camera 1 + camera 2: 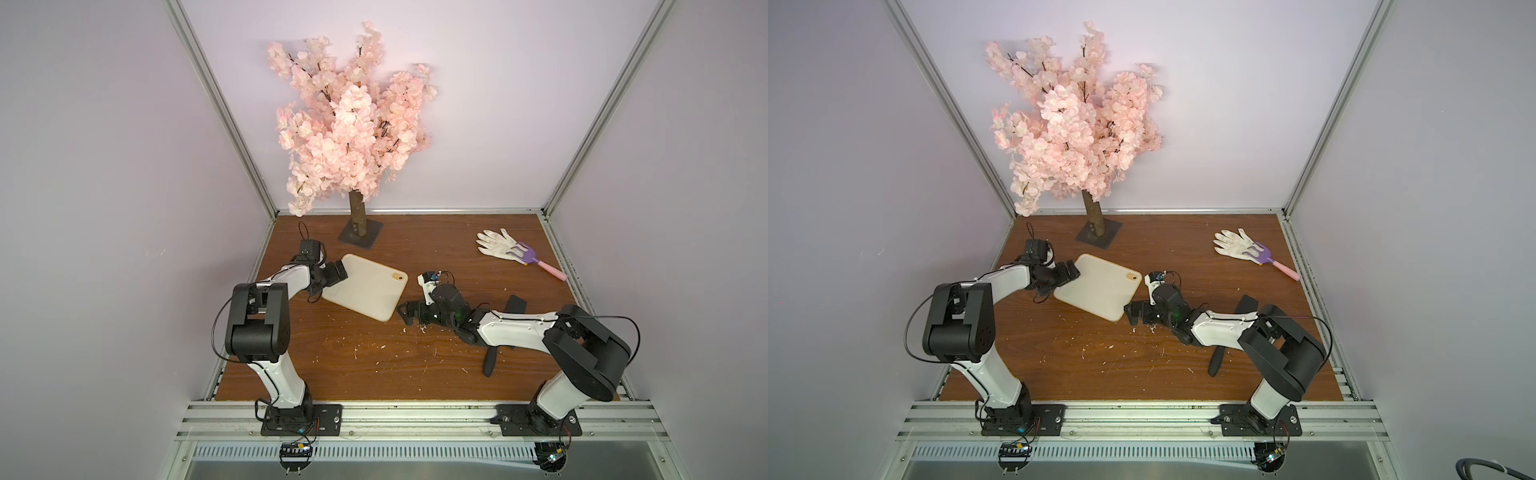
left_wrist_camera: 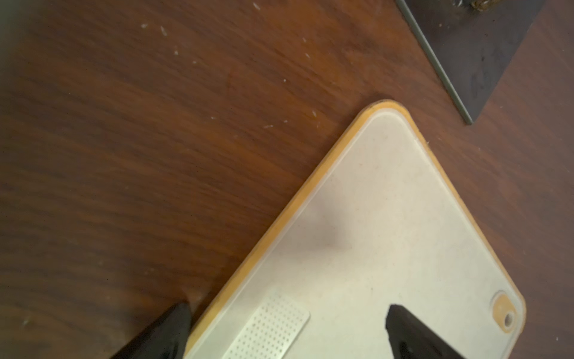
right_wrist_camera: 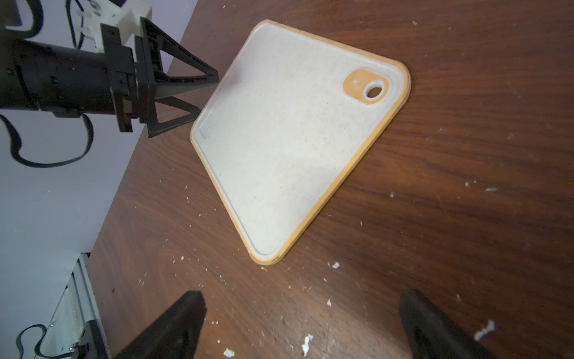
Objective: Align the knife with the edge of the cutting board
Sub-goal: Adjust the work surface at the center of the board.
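Cream cutting board [image 1: 365,291] lies askew; black knife [image 1: 489,362], partly hidden, apparently lies flat well apart.

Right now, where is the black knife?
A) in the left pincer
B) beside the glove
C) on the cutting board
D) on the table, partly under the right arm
D: the knife lies on the table, its middle hidden under the right arm, apart from the cutting board.

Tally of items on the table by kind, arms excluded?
Cutting board: 1
Knife: 1
Glove: 1
Toy rake: 1
Blossom tree: 1
Total: 5
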Controlling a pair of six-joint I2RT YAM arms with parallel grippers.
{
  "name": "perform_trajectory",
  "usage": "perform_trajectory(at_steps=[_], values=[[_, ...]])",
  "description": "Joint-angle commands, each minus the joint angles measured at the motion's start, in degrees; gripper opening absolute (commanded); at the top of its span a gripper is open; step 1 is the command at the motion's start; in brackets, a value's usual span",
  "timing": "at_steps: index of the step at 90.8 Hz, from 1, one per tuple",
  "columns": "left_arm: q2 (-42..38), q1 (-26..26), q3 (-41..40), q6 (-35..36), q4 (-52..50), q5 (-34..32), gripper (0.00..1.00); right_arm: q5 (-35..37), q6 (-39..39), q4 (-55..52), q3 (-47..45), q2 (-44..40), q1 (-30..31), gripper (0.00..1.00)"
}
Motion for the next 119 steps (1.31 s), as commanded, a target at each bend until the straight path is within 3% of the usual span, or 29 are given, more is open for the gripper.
perform_trajectory(at_steps=[1, 23, 46, 119], values=[[0.79, -2.00, -2.76, -0.39, -6.46, 2.17, 0.96, -0.45, 1.36, 1.36, -0.57, 0.42, -0.78, 0.99], [0.35, -4.36, -3.65, -0.78, -6.52, 2.04, 0.88, -3.36, 2.10, 3.16, -1.52, 1.14, -2.67, 0.97], [-1.01, -6.08, -4.97, -2.49, -6.25, 2.10, 0.87, -5.41, 2.35, 4.10, -2.12, 1.22, -3.78, 0.96], [-9.65, -12.52, -15.05, -7.23, 0.75, 4.11, 1.00, -6.11, 0.54, -1.50, -2.76, -1.60, -5.67, 0.99]])
